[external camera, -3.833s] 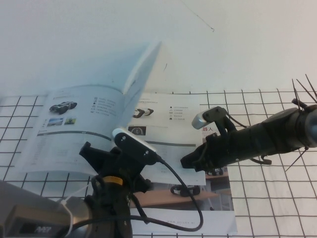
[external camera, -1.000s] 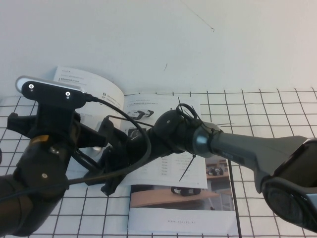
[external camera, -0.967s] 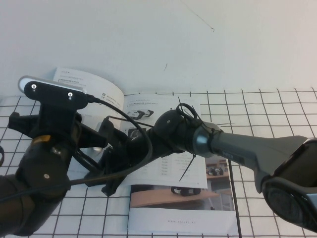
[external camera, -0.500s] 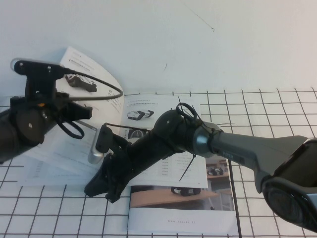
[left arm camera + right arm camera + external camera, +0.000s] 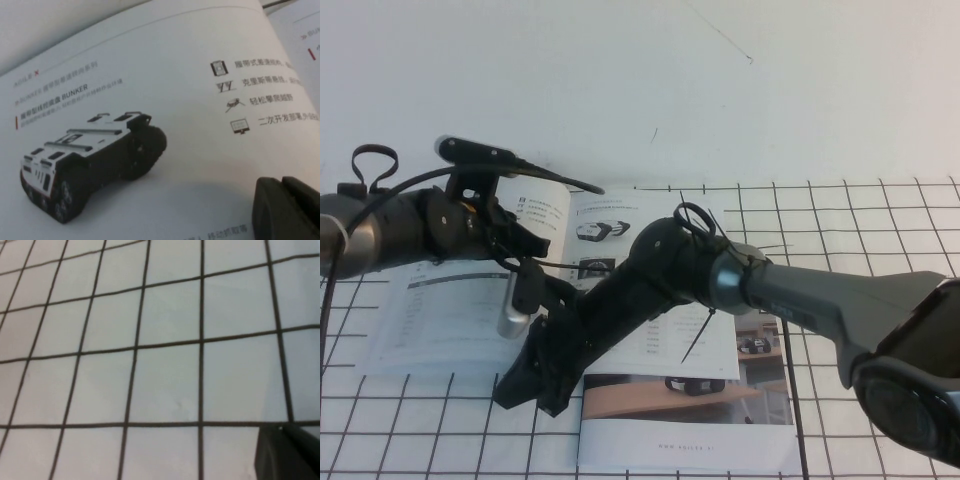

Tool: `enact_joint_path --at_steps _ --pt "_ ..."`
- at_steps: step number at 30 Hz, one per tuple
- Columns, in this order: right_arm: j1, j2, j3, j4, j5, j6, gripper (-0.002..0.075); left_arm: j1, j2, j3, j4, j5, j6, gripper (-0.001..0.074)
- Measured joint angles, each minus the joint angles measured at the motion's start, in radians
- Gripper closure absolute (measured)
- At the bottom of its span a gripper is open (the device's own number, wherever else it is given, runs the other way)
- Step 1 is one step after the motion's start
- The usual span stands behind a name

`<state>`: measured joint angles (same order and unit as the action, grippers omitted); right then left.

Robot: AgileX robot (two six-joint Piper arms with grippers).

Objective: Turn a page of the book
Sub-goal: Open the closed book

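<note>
1. The left gripper [image 5: 525,240], a black claw on the left arm, is hovering over the left half of the book [image 5: 650,300], a thin white softcover catalogue lying open on the white tabletop with a black grid [image 5: 880,220]. Its two fingers [image 5: 287,210] are lying pressed together in the left wrist view, clenched with nothing between them.
2. The page [image 5: 460,310], a thin glossy white leaf, is lying on the left side of the book, beneath the left arm, its far edge curving up slightly near the spine.
3. The right gripper [image 5: 525,385], a black claw on the grey right arm, is reaching across the book and hanging over the bare grid beside the book's near left edge; it is clenched.
4. The left wrist view is showing the page's print up close: a black-white tracked vehicle [image 5: 90,165] with the label BUNKER, which the high view is hiding behind the arm.
5. The right wrist view is showing only grid squares and a dark fingertip.
6. A booklet with a wood-toned photo cover [image 5: 690,420] is lying under the book's near edge.
</note>
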<state>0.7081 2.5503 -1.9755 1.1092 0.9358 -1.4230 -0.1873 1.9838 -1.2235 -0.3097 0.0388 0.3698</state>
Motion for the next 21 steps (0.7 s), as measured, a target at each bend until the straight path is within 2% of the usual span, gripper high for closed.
enact_joint_path --at_steps 6,11,17,21 --pt "0.002 -0.082 0.002 -0.092 0.042 0.036 0.0727 0.035 0.018 -0.003 0.009 0.038 0.000 0.0738" --pt "-0.002 -0.188 0.002 -0.233 0.042 0.170 0.0727 0.074 0.051 -0.003 0.010 0.108 0.000 0.0738" --pt "-0.041 -0.287 0.002 -0.318 0.041 0.297 0.0727 0.078 0.053 0.020 0.009 0.113 0.008 0.0738" --pt "-0.077 -0.337 0.002 -0.345 0.061 0.322 0.0727 0.066 0.040 0.057 0.006 0.069 0.009 0.0738"
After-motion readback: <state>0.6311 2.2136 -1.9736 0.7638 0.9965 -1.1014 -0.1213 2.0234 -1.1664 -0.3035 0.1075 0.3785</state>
